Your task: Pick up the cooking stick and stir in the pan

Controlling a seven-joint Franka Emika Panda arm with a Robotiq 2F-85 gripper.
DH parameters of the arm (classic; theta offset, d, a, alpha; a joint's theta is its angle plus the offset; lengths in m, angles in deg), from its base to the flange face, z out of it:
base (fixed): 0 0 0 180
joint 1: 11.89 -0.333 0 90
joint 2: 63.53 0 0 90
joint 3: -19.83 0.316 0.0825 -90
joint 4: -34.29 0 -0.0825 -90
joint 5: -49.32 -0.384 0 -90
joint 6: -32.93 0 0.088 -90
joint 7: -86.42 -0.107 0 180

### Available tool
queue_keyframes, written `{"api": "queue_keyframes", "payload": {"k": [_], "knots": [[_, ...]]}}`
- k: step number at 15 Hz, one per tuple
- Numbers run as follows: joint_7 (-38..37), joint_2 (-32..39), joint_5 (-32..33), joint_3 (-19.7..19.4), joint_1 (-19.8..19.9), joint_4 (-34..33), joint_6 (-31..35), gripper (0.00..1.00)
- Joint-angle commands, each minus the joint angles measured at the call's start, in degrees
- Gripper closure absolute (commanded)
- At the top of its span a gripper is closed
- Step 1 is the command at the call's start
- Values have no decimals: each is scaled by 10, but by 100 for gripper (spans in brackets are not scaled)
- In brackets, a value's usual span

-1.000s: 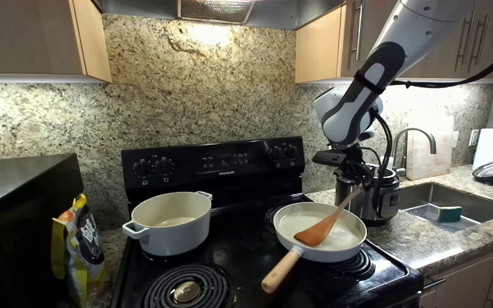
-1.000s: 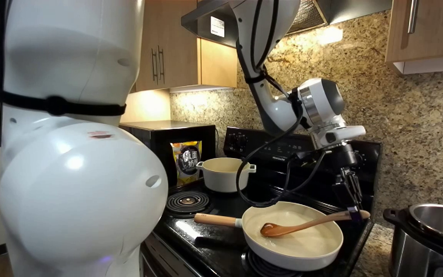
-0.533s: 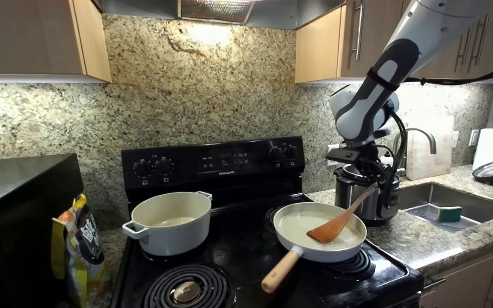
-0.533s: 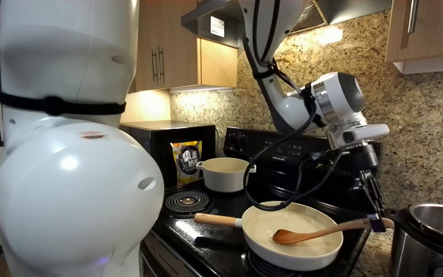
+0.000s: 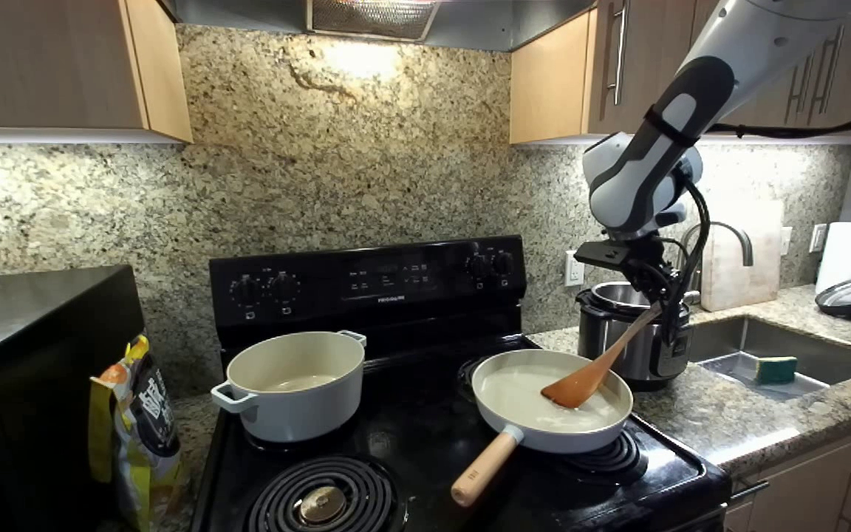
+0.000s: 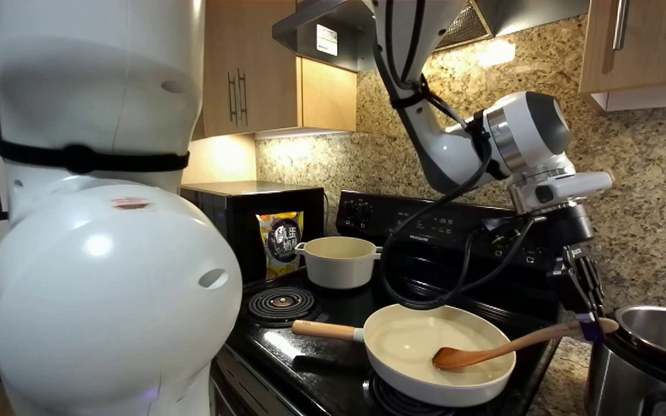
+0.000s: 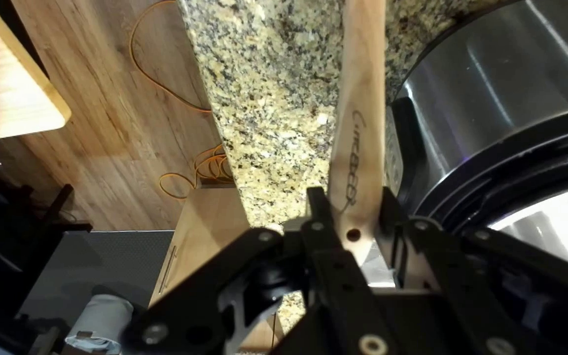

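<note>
Plainly, the cooking stick is held by the gripper, whose fingers are pressed against both sides of the handle near its end. In the wrist view, a small hole and dark lettering are shown on the pale wood, the hole being framed between the fingers.

The stick is tilted: its orange-brown blade is lowered inside the pan, close to the middle, and its handle is led up and out across the rim. The floor of the pan may be touched by the blade, though this cannot be made out for certain.

The pan is set near the right edge of the surface, with its pale wooden handle pointed toward the front edge. Beyond that right edge, the gripper is held above the granite counter, just beside the steel cooker.

At the rear left corner, a white two-handled pot is seated; toward the front left corner, a coil burner is seen. Past the left edge, a yellow-and-black bag is stood beside a black appliance.
</note>
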Motion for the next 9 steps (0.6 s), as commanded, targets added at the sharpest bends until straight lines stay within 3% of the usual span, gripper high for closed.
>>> {"api": "queue_keyframes", "payload": {"k": [1, 9], "knots": [[2, -4, -22, 9, 1, -21, -19, 90], [-10, 12, -16, 38, -24, -60, -47, 90]]}}
